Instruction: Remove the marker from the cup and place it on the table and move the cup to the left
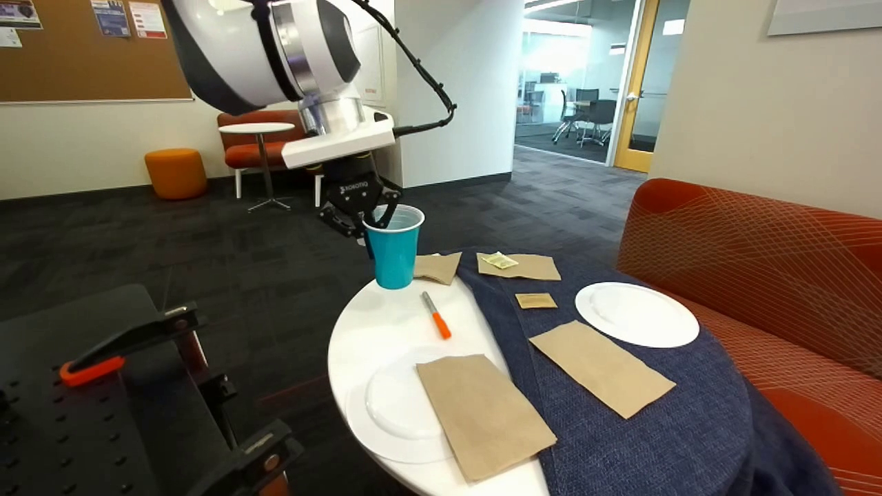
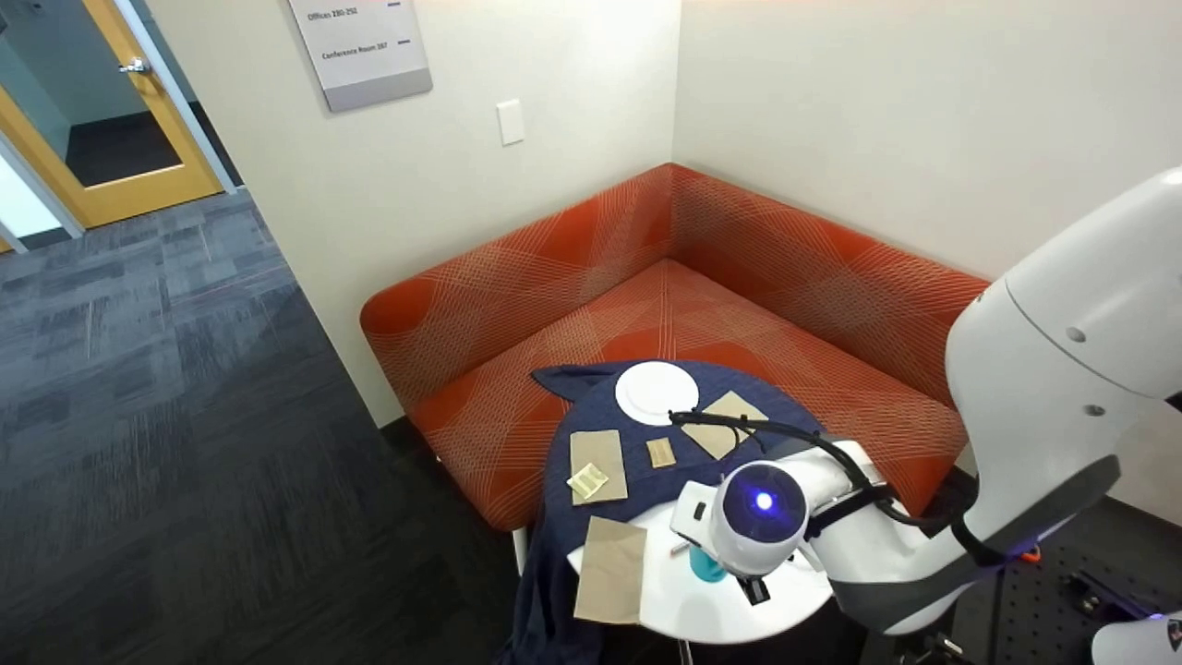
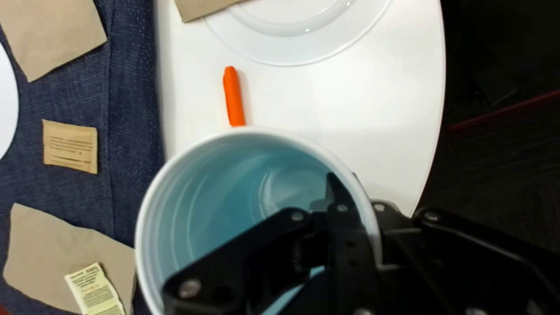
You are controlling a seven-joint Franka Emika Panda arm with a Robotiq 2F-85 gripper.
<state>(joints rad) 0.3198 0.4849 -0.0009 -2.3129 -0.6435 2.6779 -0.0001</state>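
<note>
Brown napkins (image 1: pixel 486 420) lie around the cup (image 1: pixel 395 258), one partly hidden behind it in an exterior view; another overlaps a clear plate (image 1: pixel 375 434), and a third carries a yellow packet (image 1: pixel 499 260). A brown packet (image 1: pixel 536 300) lies on navy cloth (image 1: pixel 620 448), near the white plate (image 1: pixel 637 313). The gripper (image 3: pixel 343 179) pinches the cup's wall at the rim, one finger inside, one outside; I cannot tell whether the base touches the table (image 1: pixel 365 337). The marker (image 1: pixel 437 315) lies on the table's white top, between cup and clear plate. Counted: four napkins, two plates, two packets, one cup, one marker. The round table, partly cloth-covered, stands beside a red-orange bench (image 1: pixel 772 262) on dark carpet (image 1: pixel 289 248); an orange stool (image 1: pixel 176 173) stands well apart.
</note>
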